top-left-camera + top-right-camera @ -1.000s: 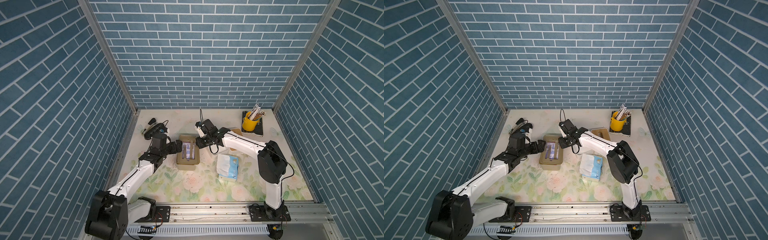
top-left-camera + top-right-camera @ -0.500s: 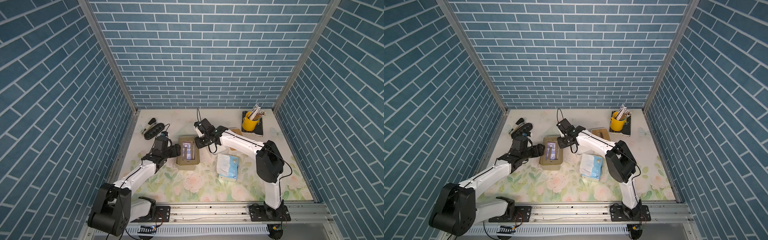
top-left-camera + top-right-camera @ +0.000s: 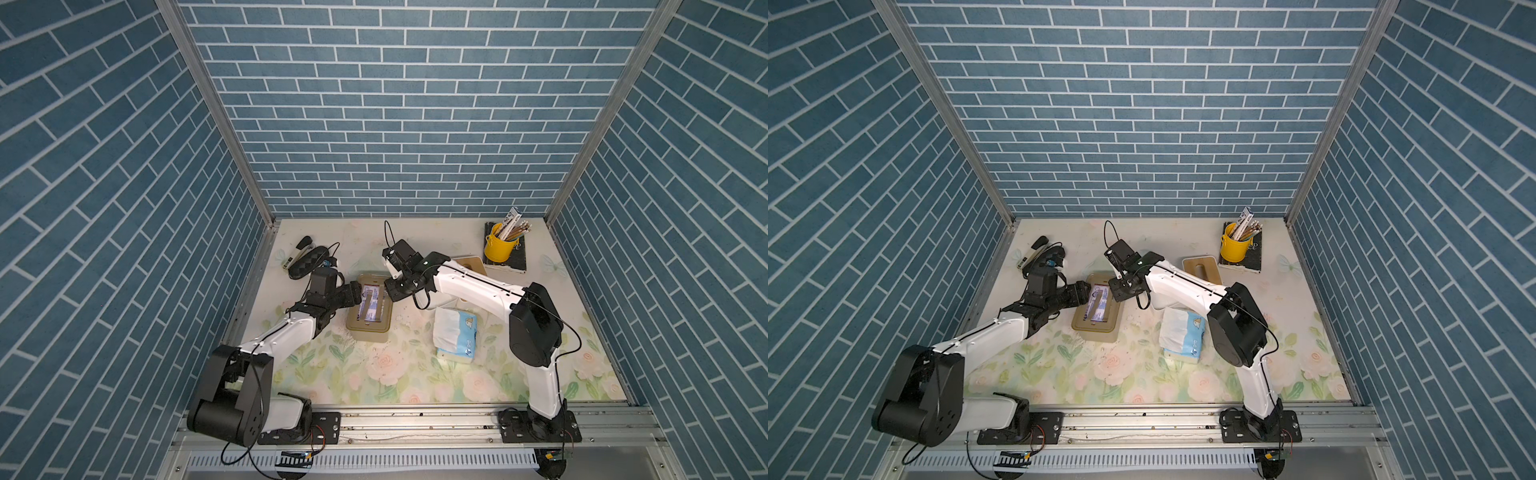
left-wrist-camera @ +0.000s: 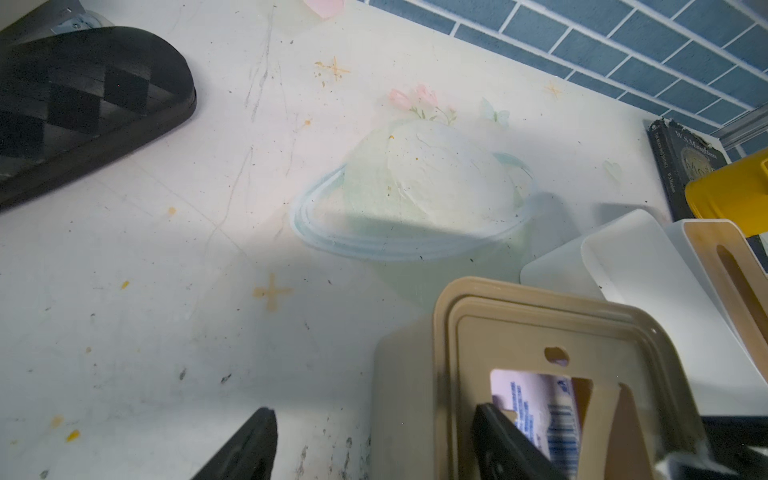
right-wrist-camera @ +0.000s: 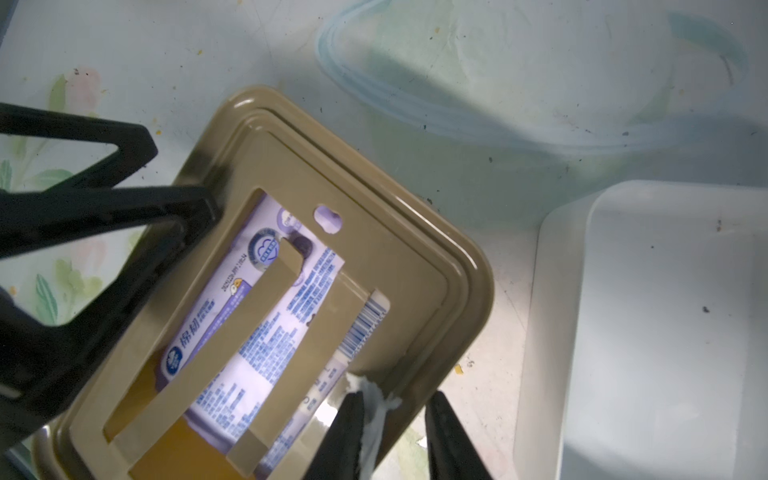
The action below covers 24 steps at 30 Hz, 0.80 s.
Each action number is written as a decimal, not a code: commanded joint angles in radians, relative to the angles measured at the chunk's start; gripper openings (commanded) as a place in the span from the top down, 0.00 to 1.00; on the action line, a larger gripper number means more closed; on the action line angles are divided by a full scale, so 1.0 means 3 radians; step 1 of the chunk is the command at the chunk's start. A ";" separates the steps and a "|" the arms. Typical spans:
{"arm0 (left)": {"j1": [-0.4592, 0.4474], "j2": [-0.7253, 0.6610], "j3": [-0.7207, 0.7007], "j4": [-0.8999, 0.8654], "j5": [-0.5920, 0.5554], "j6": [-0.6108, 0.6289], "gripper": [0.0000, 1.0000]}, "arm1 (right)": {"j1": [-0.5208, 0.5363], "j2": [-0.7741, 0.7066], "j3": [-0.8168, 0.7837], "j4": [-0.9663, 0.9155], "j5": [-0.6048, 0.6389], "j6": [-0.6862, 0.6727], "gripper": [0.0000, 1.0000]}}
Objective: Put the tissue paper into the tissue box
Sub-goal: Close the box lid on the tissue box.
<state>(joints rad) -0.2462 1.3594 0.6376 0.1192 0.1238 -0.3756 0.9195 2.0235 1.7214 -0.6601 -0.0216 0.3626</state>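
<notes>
The purple tissue pack (image 5: 266, 324), likely soft, light and slippery, is lying inside the tan tissue box (image 5: 415, 232); pinching an end looks best. The left fingers (image 4: 245, 453) are straddling the box's wall, open; whether the right fingers (image 5: 345, 436) at its rim are gripping is unclear.

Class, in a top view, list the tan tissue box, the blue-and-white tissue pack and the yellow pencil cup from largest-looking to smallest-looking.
1. tan tissue box and blue-and-white tissue pack: near alike, too close to rank.
2. yellow pencil cup: clearly smallest-looking, though it stands farther from the camera.
</notes>
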 commanded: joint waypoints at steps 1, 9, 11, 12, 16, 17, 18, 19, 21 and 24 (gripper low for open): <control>0.0019 0.0138 0.0038 -0.0099 0.0011 0.0077 0.22 | 0.0048 0.0004 -0.0041 -0.0121 0.0057 -0.0007 0.71; 0.0019 0.0285 0.0037 -0.0002 0.0036 0.0086 0.23 | 0.0038 0.0127 -0.0076 -0.0086 0.0212 -0.0008 0.71; 0.0021 0.0329 0.0029 0.0033 0.0042 0.0083 0.23 | 0.0040 0.0102 -0.0155 -0.0015 0.0247 0.0017 0.71; 0.0018 0.0348 0.0021 0.0049 0.0047 0.0085 0.23 | 0.0035 0.0085 -0.0206 0.0028 0.0262 0.0031 0.72; 0.0020 0.0438 -0.0006 0.0113 0.0057 0.0083 0.23 | 0.0049 0.0039 -0.0442 0.0249 0.0298 0.0098 0.73; 0.0018 0.0456 -0.0012 0.0119 0.0056 0.0085 0.23 | 0.0044 0.0039 -0.0500 0.0308 0.0286 0.0119 0.73; 0.0018 0.0464 -0.0011 0.0127 0.0061 0.0090 0.23 | 0.0047 0.0039 -0.0527 0.0342 0.0276 0.0128 0.73; 0.0018 0.0479 -0.0013 0.0137 0.0062 0.0089 0.23 | 0.0052 0.0045 -0.0553 0.0376 0.0268 0.0141 0.73; 0.0018 0.0492 -0.0009 0.0155 0.0065 0.0091 0.24 | 0.0068 0.0069 -0.0563 0.0406 0.0265 0.0151 0.73; 0.0018 0.0503 0.0002 0.0175 0.0089 0.0089 0.24 | 0.0074 0.0106 -0.0520 0.0406 0.0282 0.0151 0.73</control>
<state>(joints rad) -0.2405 1.4681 0.6544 0.2802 0.1501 -0.3740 0.9295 1.9896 1.6054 -0.4892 0.0456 0.3969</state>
